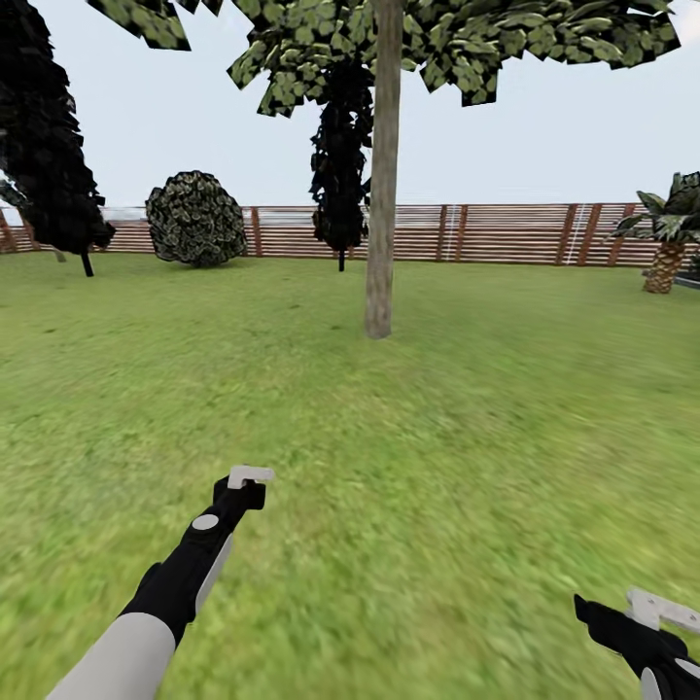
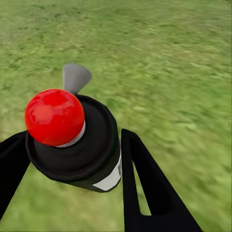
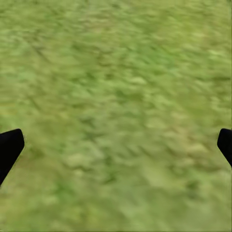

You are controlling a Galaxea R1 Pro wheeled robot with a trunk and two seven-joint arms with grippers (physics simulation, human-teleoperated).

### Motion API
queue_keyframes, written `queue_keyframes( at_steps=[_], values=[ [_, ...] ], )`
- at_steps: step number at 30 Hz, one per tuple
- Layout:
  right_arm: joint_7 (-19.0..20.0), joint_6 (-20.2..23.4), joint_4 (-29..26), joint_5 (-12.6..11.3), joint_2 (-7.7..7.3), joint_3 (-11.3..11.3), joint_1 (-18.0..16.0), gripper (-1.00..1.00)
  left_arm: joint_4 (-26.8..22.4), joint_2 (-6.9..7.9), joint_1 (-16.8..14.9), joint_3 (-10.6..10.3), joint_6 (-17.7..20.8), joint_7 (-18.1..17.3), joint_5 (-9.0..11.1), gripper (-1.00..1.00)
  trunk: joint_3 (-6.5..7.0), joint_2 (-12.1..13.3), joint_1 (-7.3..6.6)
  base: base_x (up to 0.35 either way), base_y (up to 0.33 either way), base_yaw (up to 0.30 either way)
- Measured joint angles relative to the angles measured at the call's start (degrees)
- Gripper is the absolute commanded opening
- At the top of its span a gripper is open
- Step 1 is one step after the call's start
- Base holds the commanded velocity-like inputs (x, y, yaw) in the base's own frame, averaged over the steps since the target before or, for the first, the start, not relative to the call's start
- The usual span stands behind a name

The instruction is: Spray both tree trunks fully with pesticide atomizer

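The left gripper [image 2: 72, 159] is clamped on the black pesticide atomizer with a red round cap and grey nozzle [image 2: 72, 140]; the left wrist view reveals this, while the head view presents that gripper [image 1: 248, 483] from behind. The right gripper [image 3: 116, 145] hangs with black fingertips [image 3: 9, 147] spread wide over green lawn [image 3: 116, 87]. Well ahead stands the thick grey-brown tree trunk [image 1: 381, 194], with the brown slatted wooden fence [image 1: 506, 233] beyond.
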Motion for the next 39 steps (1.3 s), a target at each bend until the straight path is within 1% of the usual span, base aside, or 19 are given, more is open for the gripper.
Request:
queue_keyframes(
  at_steps=[39],
  values=[
    [0.0, 0.0, 0.0, -0.1, 0.00, 0.0, 0.0, 1.00, 0.0, 0.00, 0.0, 0.0, 0.0, 0.0, 0.0, -1.00, 0.05, 0.0, 0.00, 0.329, 0.000, -0.001]
  ],
)
